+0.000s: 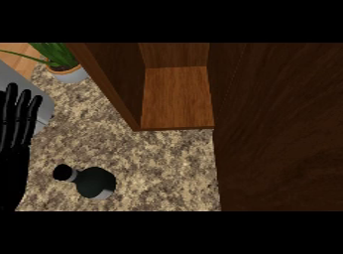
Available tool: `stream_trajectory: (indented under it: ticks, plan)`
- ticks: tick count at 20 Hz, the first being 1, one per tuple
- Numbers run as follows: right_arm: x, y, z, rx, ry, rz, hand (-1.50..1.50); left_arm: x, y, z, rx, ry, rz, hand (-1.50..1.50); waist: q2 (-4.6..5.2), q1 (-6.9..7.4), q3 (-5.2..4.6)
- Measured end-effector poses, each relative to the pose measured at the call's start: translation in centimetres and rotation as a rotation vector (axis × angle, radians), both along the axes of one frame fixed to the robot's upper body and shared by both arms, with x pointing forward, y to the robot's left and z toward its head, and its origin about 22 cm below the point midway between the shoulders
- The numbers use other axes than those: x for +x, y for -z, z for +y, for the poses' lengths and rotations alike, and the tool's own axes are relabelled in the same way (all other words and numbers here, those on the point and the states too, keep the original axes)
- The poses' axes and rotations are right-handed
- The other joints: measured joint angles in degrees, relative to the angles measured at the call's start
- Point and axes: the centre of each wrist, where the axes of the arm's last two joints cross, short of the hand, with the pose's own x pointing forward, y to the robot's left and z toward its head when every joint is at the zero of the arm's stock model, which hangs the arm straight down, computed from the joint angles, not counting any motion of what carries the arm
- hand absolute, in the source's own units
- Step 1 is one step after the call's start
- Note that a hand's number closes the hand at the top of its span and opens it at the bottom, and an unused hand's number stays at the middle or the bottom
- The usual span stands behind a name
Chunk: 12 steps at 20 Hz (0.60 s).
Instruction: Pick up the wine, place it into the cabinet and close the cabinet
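A dark wine bottle point(90, 180) with a black cap stands on the speckled granite counter point(160, 158), seen from above near the lower left. The wooden cabinet point(176, 96) is open behind it, its inner shelf bare. Its dark door point(288, 129) swings out toward me and fills the right side of the view. My left hand point(7, 130) rests at the left edge with fingers straight and pointing up, apart from the bottle. My right hand does not show.
A potted green plant point(63, 62) stands at the back left beside the cabinet's side wall. A grey appliance or sink edge point(13, 82) lies at the left, partly behind my left hand.
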Motion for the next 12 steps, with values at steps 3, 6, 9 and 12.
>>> stream_trajectory:
  ticks: [3,6,9,12]
  plan:
    - [-0.9,-0.1,-0.5,0.013,-0.008,-0.005,-1.50,-0.8,0.2,-1.2,0.028,0.031,0.004,-1.50,-0.01,0.63,-1.06]
    - [-2.2,-0.2,-0.8,0.015,-0.043,-0.007,-1.50,-3.0,0.7,-3.5,0.043,0.075,0.013,-1.50,-0.10,1.02,-1.55]
    - [-2.9,0.1,-0.5,0.010,-0.163,0.064,-1.50,-4.0,1.8,-5.4,-0.086,0.161,0.117,-1.50,-0.13,1.05,-1.83]
    - [-3.5,-0.7,-0.6,0.009,-0.229,0.106,-1.50,-5.6,1.5,-7.3,-0.161,0.212,0.170,-1.50,-0.13,1.31,-1.93]
